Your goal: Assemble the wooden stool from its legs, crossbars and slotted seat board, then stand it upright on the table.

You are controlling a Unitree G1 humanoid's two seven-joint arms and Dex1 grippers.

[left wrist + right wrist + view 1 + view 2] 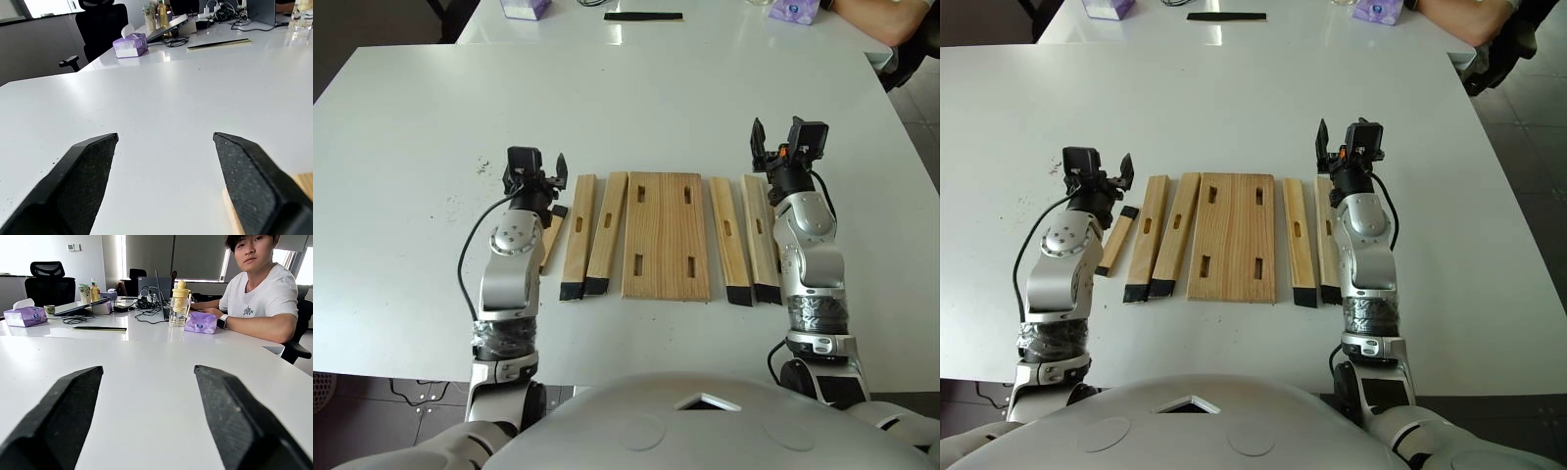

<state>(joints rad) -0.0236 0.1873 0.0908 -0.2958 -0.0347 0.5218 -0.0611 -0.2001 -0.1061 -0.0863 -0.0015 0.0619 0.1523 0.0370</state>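
Observation:
The slotted seat board lies flat in the middle of the white table. Left of it are two legs with black tips and a short crossbar, partly under my left arm. Two more legs lie right of the board. My left gripper is open just beyond the crossbar's far end, nothing between its fingers. My right gripper is open above the far end of the rightmost leg, also holding nothing, fingers spread wide.
A second table behind carries purple tissue boxes, a black strip, a bottle and a laptop. A person sits at its far right corner. Bare table surface stretches beyond the parts.

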